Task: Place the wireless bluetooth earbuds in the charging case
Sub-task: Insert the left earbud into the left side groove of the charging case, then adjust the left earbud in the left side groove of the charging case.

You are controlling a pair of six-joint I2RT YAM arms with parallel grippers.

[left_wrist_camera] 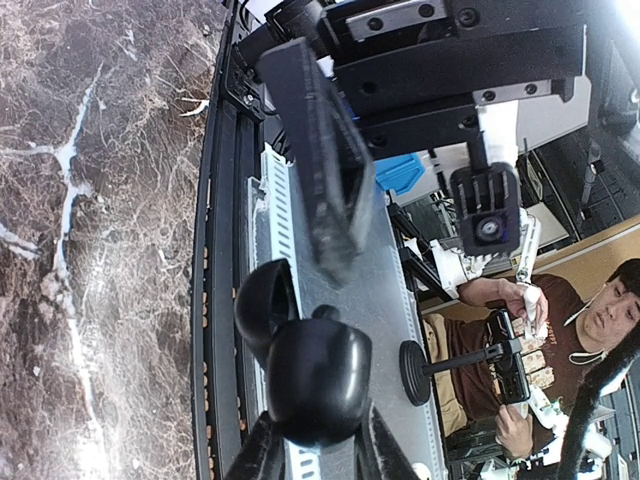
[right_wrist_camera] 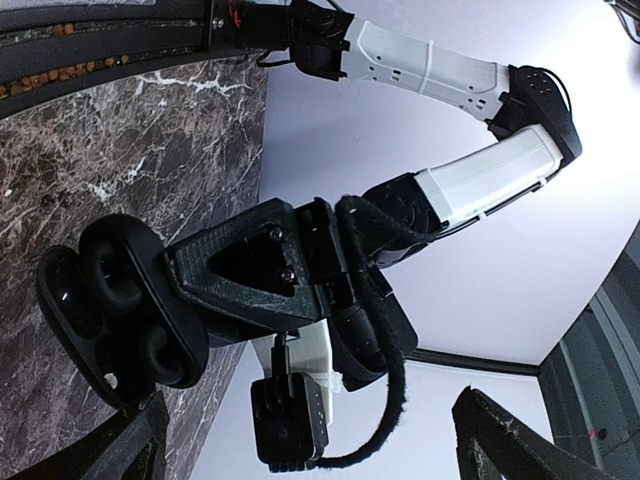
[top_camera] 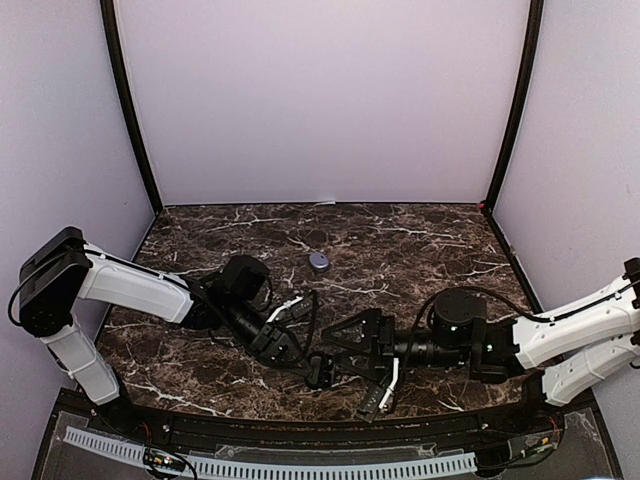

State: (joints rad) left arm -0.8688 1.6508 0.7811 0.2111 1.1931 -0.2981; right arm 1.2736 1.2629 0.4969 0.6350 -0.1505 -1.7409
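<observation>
A black charging case (left_wrist_camera: pixel 318 385) is held low over the table's near edge, with my left gripper (left_wrist_camera: pixel 318 445) shut on its body and its lid (left_wrist_camera: pixel 262 300) hinged open. In the right wrist view the open case (right_wrist_camera: pixel 110 310) shows two rounded black shapes in its body, apparently earbuds (right_wrist_camera: pixel 115 278), though black on black is hard to read. My right gripper (top_camera: pixel 362 365) stands wide open just right of the case, with nothing between its fingers (right_wrist_camera: pixel 135 450). From above, the left gripper (top_camera: pixel 318 372) and case (top_camera: pixel 320 368) sit front centre.
A small grey-blue rounded object (top_camera: pixel 318 261) lies alone on the dark marble table (top_camera: pixel 420 250) towards the back centre. Black frame posts stand at the back corners and a cable rail (top_camera: pixel 270 465) runs along the near edge. White walls close in three sides.
</observation>
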